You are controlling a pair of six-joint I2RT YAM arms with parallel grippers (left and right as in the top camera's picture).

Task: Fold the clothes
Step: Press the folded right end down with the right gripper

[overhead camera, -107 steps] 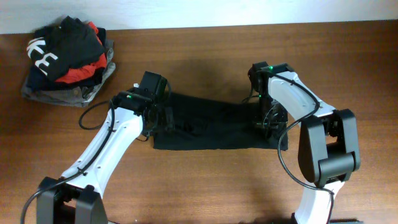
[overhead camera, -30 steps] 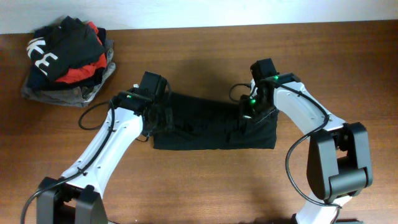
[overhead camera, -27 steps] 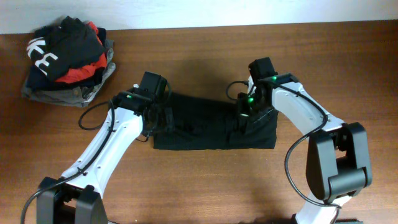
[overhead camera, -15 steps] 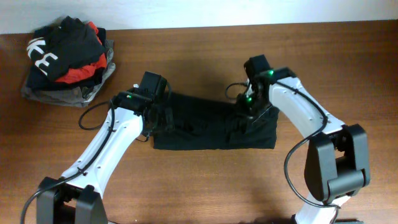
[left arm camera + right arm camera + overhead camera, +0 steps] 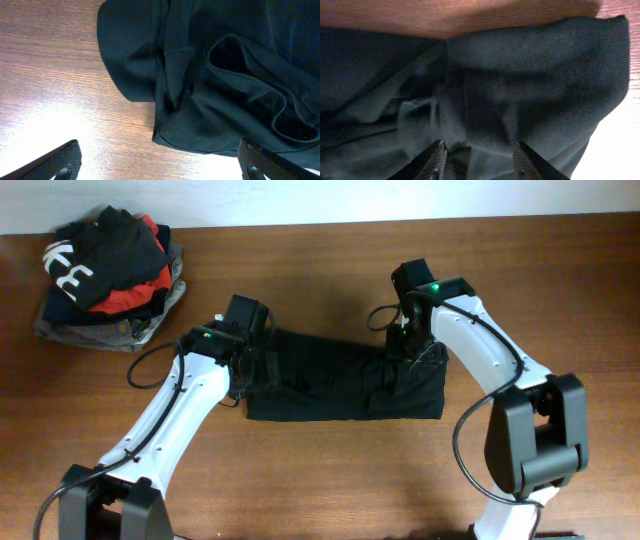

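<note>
The clothes [image 5: 335, 388] are a black top lying in a crumpled, folded band across the middle of the table. My left gripper [image 5: 260, 370] hovers at its left end. In the left wrist view the left gripper [image 5: 162, 169] is open wide, with bare wood and the rumpled hem of the clothes [image 5: 220, 90] under it. My right gripper [image 5: 402, 358] is above the band's right part, where a layer is turned over. In the right wrist view the right gripper [image 5: 479, 162] is open, its fingertips [image 5: 434, 159] apart just above the clothes [image 5: 520, 75], pinching nothing.
A pile of other garments [image 5: 105, 275], black with big white letters, red and grey, sits at the back left corner. Brown wooden table [image 5: 330, 480] stretches in front of the band. The table's far edge meets a white wall.
The right gripper has opened and let go of the fabric, then drawn back a little toward the far edge. The turned-over right end stays lying flat. The left arm has not moved.
</note>
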